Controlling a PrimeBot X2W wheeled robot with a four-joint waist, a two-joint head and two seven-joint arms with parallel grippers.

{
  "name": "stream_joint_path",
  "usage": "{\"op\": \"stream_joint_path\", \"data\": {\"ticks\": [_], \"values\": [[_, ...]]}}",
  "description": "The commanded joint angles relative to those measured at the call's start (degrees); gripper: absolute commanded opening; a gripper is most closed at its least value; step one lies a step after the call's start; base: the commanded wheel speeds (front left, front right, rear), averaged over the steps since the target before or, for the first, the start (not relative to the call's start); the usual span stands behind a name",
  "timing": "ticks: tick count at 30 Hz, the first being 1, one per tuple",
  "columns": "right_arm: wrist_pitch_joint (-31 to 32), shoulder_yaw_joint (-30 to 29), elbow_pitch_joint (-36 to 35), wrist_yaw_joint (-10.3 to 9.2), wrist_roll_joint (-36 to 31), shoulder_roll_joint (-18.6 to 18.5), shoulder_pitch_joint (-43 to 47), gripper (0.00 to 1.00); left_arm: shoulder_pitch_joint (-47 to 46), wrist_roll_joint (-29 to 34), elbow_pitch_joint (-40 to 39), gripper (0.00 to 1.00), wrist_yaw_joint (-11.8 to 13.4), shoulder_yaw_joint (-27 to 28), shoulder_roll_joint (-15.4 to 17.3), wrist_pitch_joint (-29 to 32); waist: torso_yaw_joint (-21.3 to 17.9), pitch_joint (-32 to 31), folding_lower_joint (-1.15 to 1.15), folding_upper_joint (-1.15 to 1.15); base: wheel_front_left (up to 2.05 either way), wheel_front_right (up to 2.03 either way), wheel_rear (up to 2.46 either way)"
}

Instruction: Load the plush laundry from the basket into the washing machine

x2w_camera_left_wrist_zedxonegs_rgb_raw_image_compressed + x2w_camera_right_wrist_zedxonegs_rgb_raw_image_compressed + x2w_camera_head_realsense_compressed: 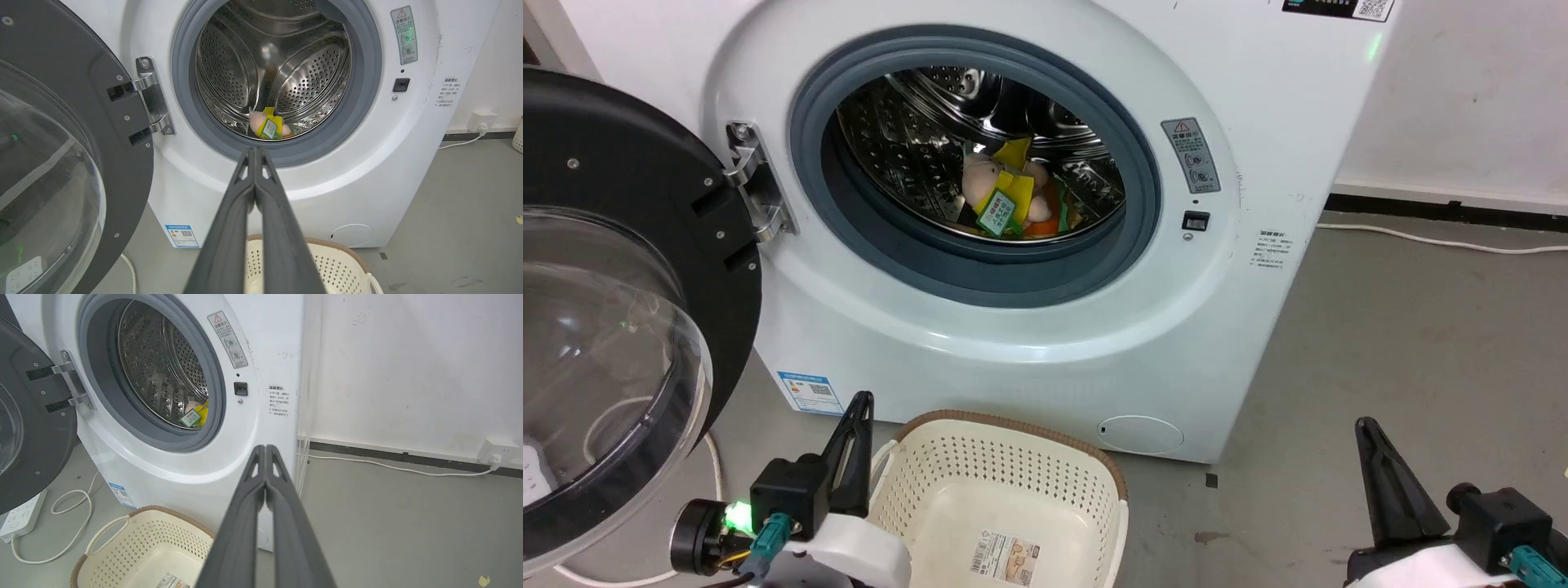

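The white washing machine [1029,359] stands with its black-rimmed door [621,327] swung open to the left. Inside the steel drum [915,139] lies the pale pink figure [982,178] with yellow bits and a green tag; orange of the bun [1045,224] peeks out beside it. The figure [258,121] also lies low in the drum in the left wrist view, and the figure [192,408] appears in the right wrist view. The cream basket [1013,482] sits on the floor below the opening, showing just its bottom sticker. My left gripper [859,402] and right gripper [1364,425] are shut, holding nothing.
A white power strip [18,514] with a looping cable lies on the floor left of the washer. A white cable [392,467] runs along the wall's base to a socket at the right. Bare grey floor [1405,343] spreads to the right.
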Motion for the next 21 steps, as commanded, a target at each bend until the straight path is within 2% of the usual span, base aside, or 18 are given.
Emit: {"op": "stream_joint_path", "data": {"ticks": [1,21], "values": [[0.32,0.13,0.29,-0.02,-0.52,-0.01,-1.01,0.0,1.04,0.73,-0.46,0.0,-0.45,0.49,-0.62,0.47,-0.04,-0.02,0.0,0.0,0.0,0.0,0.0],[2.79,0.49,0.82,-0.03,-2.13,-0.01,-2.3,0.0,1.44,3.19,-1.34,0.0,-1.69,3.76,-3.06,2.93,-0.66,-0.28,0.0,0.0,0.0,0.0,0.0]]}}
